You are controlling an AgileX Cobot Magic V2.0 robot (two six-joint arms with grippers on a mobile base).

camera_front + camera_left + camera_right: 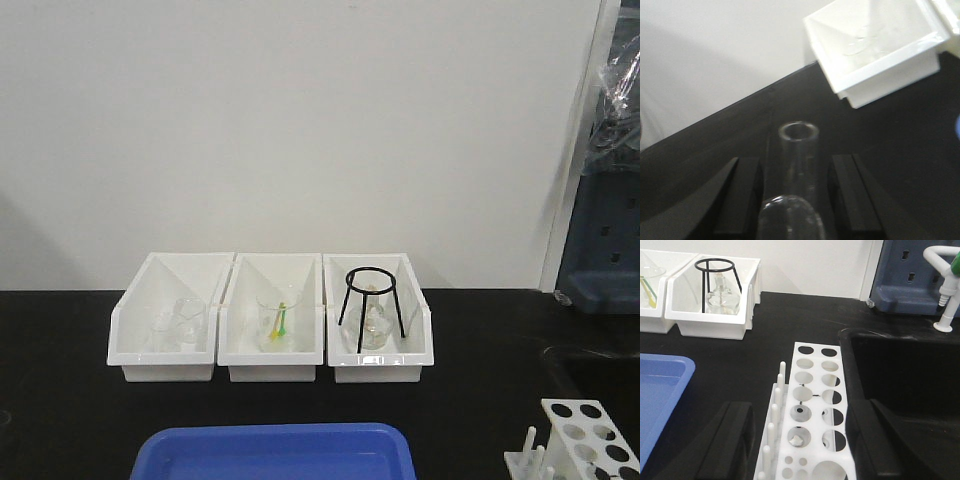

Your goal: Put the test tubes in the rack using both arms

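No test tube picked up, none yet standing in the rack (818, 426).
The left gripper (795, 165) looks open before the clear tube, its mouth pointing away over the black desk (900, 150), near a white bin (880, 50). The right gripper (800, 412) hangs spread and empty, one finger on either side of the rack, whose visible holes hold no tubes, so the transfer seems barely begun.

Three white bins (270, 372) behind a blue tray (275, 455).
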